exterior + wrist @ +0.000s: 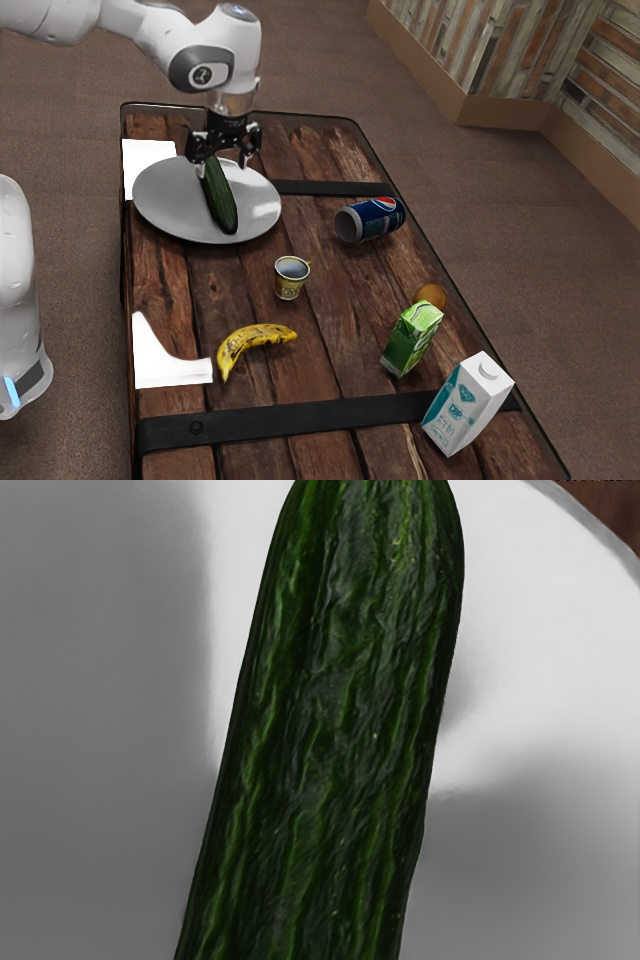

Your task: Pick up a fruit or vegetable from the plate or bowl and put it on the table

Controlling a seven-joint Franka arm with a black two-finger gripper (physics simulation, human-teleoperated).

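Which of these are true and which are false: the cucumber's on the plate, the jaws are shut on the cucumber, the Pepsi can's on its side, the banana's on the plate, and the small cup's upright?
The cucumber is on the plate. True.
The gripper has its jaws shut on the cucumber. False: the jaws stand open near one end of it.
The Pepsi can is on its side. True.
The banana is on the plate. False: it lies directly on the table.
The small cup is upright. True.
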